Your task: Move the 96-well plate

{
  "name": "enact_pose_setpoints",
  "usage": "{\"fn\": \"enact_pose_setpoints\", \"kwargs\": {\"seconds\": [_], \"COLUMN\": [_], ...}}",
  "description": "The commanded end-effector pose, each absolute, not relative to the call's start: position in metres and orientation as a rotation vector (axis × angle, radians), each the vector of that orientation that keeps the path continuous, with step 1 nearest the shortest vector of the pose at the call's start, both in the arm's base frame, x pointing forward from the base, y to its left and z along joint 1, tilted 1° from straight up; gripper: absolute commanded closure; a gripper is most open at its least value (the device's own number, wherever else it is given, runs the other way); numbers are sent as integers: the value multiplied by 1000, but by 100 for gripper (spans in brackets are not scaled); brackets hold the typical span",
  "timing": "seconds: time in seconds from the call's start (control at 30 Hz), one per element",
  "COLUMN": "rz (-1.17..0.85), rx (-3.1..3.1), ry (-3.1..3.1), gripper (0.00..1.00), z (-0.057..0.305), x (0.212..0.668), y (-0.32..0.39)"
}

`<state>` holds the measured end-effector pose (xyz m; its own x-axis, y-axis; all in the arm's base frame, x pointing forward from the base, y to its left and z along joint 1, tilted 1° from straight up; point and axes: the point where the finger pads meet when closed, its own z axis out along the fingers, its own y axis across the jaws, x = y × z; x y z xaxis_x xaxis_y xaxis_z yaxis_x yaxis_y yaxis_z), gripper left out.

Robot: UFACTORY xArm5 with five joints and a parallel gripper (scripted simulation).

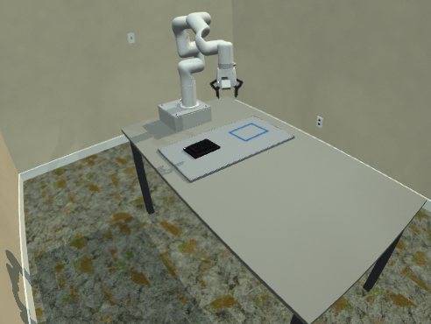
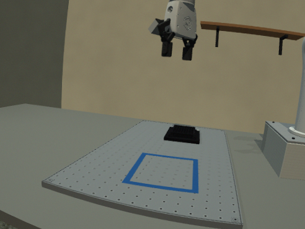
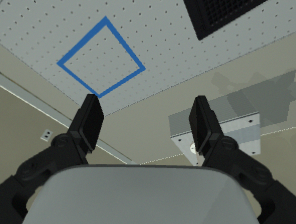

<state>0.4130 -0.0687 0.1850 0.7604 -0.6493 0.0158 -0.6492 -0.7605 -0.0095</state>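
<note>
Jaws spread wide, nothing between them. Gripper [image 2: 176, 52] hangs high above perforated deck [image 2: 93, 161], well apart from everything. Black well plate [image 2: 183, 134] sits flat at far end of deck, probably in its nest, detail too small to tell. Blue taped outline [image 2: 133, 173] holds nothing. Step: approach, pickup not begun. Next: move over plate, descend, straddle its sides.

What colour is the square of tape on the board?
Blue. The tape square shows best in the exterior view, lying on the grey dotted board.
</note>
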Motion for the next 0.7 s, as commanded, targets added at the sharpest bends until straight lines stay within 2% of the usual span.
{"fn": "enact_pose_setpoints", "kwargs": {"seconds": [0.0,0.67], "rz": [-38,-14], "rx": [-2884,-2392], "ry": [1233,2031], "gripper": [0,0], "z": [176,111], "x": [412,393], "y": [-79,-139]}}
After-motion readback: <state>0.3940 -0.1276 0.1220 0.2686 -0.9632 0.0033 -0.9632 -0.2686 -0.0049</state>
